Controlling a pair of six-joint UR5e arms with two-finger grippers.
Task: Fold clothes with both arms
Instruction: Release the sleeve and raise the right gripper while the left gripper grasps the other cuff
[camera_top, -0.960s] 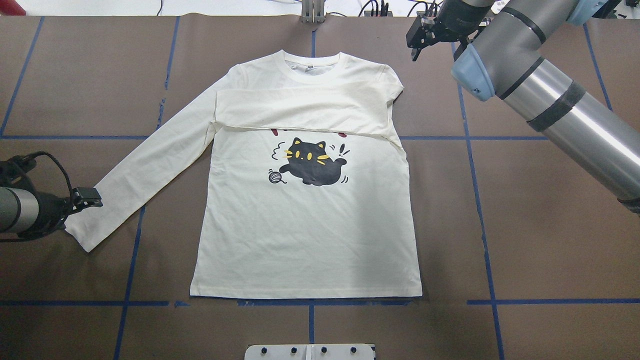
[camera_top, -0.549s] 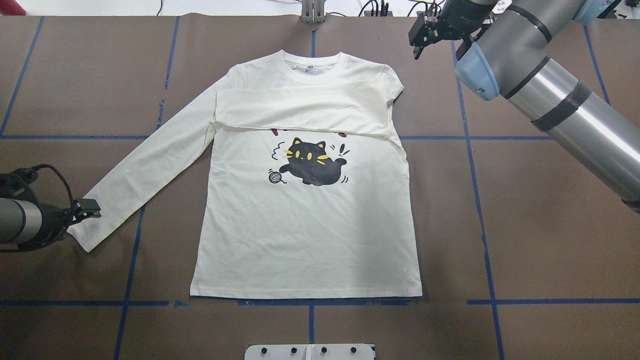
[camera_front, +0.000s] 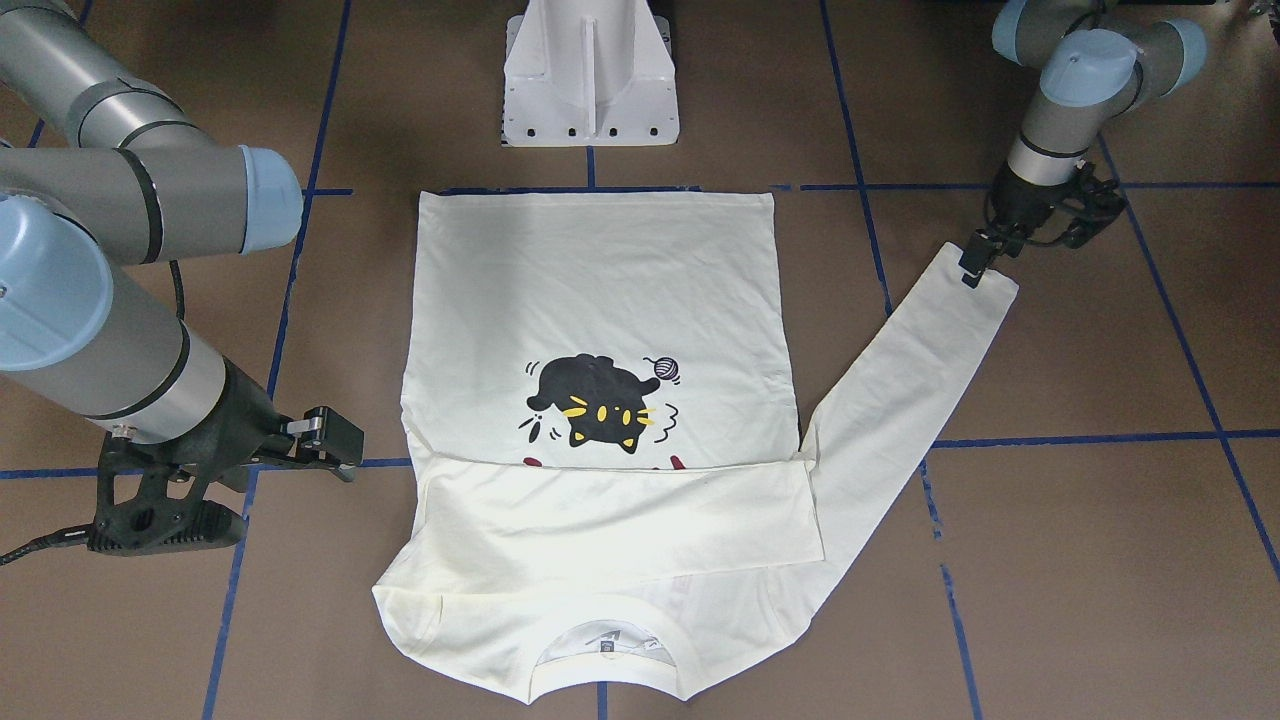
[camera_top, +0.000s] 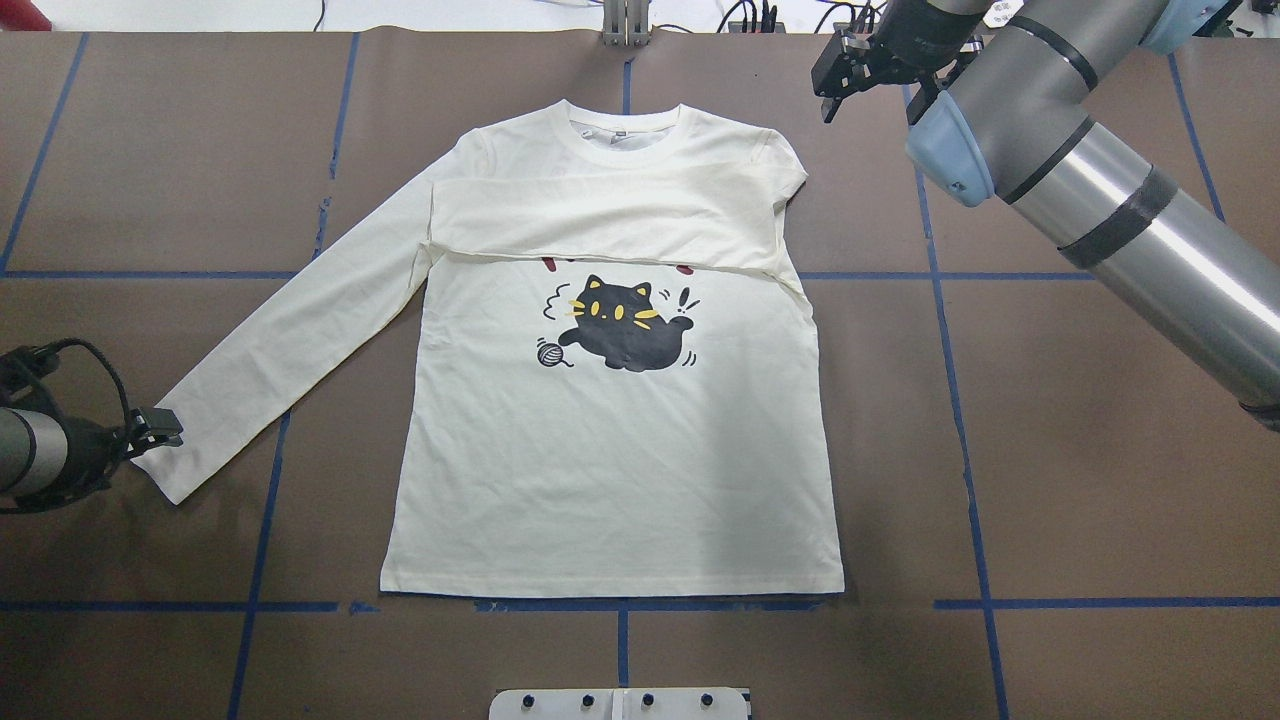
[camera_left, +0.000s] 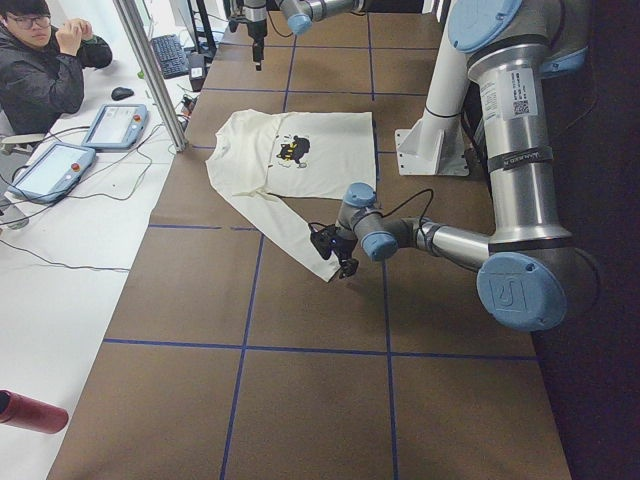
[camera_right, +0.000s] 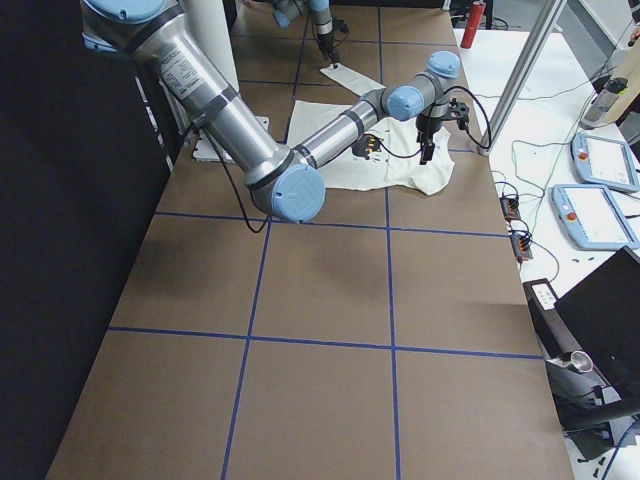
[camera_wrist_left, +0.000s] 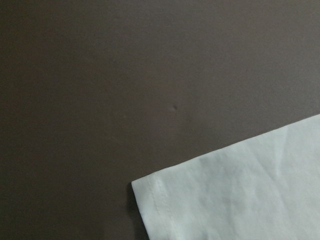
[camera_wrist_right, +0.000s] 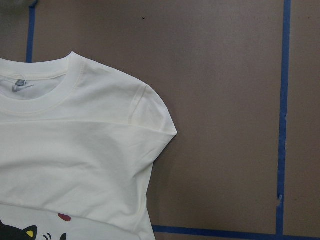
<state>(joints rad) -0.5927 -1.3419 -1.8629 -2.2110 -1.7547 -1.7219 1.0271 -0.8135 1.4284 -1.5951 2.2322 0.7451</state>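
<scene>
T-shirt (camera_top: 610, 470) of cream colour lies flat on the brown table (camera_top: 1050, 450), front side up, with the collar (camera_top: 625, 130) at the far edge from the robot. One sleeve is folded across the chest (camera_top: 600, 225) and covers nearly all the red lettering above the cat print (camera_top: 620, 335). The other sleeve (camera_top: 290, 340) stretches out diagonally toward the robot's left.

The left gripper (camera_top: 168, 430) is low at the corner of the cuff (camera_top: 175, 470). Whether it pinches the cloth or only touches it cannot be told, since the wrist view shows only the cuff corner and bare table. The right gripper (camera_top: 832, 90) hangs above the table beside the shoulder and carries nothing; whether its jaws are apart or together cannot be told either.

The main risk is probably a weak hold on the cuff. If only the hem edge is caught, the sleeve may slip out during a lift, or drag and wrinkle. A pull on this sleeve could also shift the body and disturb the sleeve already folded.

Blue tape lines (camera_top: 960, 430) cross the table, and the white pedestal base (camera_front: 590, 80) stands just beyond the hem. An operator (camera_left: 45, 65) sits at a side desk with teach pendants (camera_left: 115, 125). Nothing stands between the sleeve and the chest.
</scene>
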